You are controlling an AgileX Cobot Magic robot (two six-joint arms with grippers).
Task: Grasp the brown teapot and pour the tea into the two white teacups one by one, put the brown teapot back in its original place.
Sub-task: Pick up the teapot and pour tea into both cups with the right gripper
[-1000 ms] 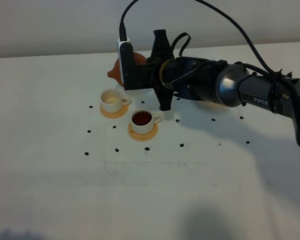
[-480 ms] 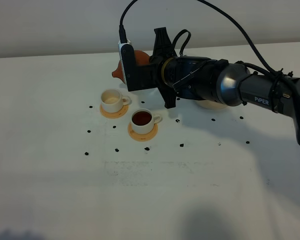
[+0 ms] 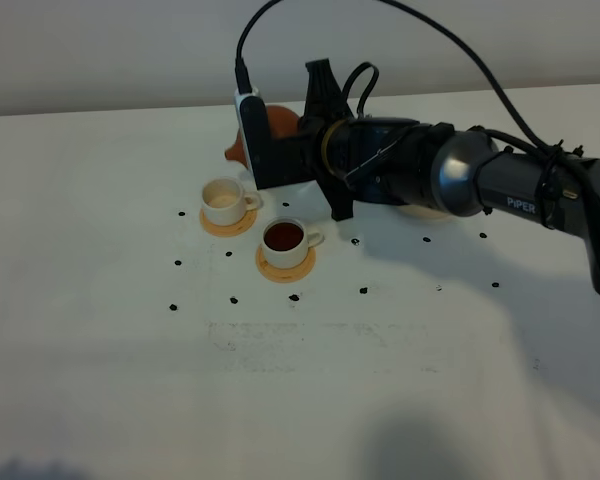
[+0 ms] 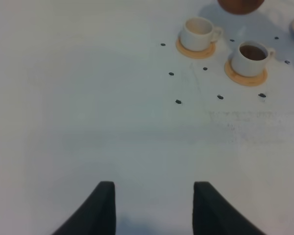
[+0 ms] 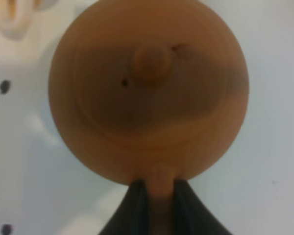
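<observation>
R gripper is clenched on the loop handle of the brown clay teapot, w/ a dark finger pressing each side of the handle. The R wrist cam looks straight down on the lid: knob in the middle, small vent hole beside it. In the high view the R arm reaches across the middle. The pot is mostly hidden behind the wrist cam mount, so only its upper body and spout show. Pot is held up off the table, spout toward that view's left, just beyond the far cup. Cream saucer lies under the arm, mostly covered.

Far-left white teacup sits on an orange-tan coaster; its inside looks pale. Nearer white teacup, on its own coaster, holds dark reddish-brown tea. The cups are near each other, not touching. Small black dots are scattered on the white table around them.

L gripper is released, fingers spread w/ nothing btwn, over bare table, well apart from the cups.
</observation>
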